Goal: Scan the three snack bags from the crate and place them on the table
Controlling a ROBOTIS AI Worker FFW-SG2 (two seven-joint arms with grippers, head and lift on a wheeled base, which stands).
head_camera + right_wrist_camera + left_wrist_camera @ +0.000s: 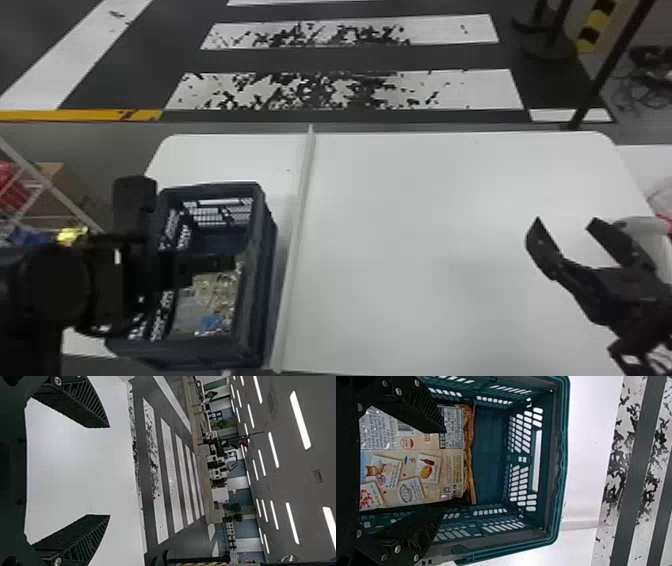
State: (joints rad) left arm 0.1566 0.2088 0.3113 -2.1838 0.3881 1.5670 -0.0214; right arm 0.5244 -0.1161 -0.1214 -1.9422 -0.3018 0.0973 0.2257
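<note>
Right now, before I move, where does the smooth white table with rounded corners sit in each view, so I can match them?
Head view: the table spans the middle and lower part, beneath the dark plastic crate.
Left wrist view: the table lies between the crate's rim and the striped floor.
Right wrist view: the table shows between the right gripper's fingers and beyond.
Shared landmark: worn white floor stripes, past the table.

Long white strip lights (300, 420) glow on the grey ceiling (285, 481) in the right wrist view, and in the head view a soft sheen spreads over the smooth white table (425, 210), shade darkens the blue slotted plastic crate (266, 260) and small glints catch the shiny beige snack bag (215, 295).
</note>
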